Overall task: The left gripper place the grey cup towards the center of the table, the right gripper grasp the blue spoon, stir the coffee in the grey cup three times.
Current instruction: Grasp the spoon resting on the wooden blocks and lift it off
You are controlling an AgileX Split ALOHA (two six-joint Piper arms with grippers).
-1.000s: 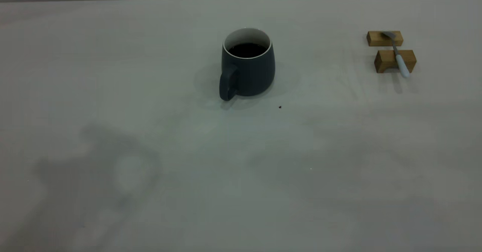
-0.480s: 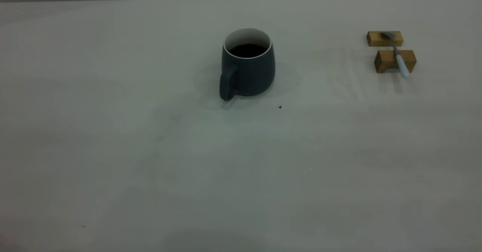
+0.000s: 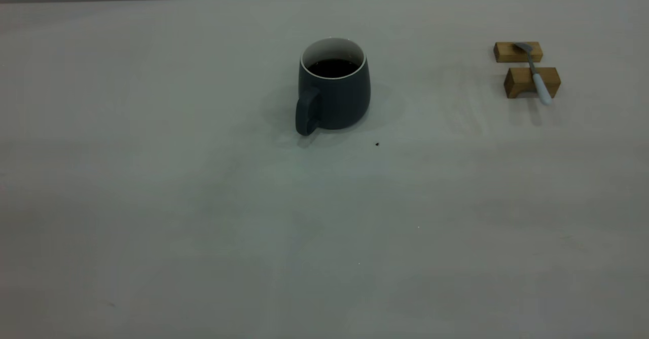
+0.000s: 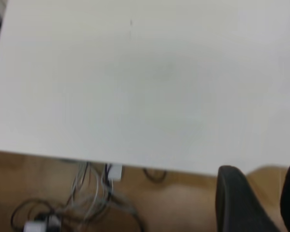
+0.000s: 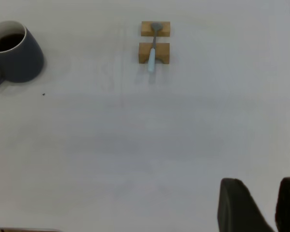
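- Exterior view – looks down across the table [image 3: 203,217], fairly near, the grey cup [image 3: 334,88] central.
- Right wrist view – high, well back; shares the cup and blue spoon [image 5: 153,48].
- Left wrist view – faces the table's edge, floor beyond.

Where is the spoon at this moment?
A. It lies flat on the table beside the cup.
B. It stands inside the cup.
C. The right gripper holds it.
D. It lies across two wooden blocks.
D. The spoon rests across two wooden blocks, its bowl on the far one and its handle over the near one, well apart from the cup and with no gripper near it.
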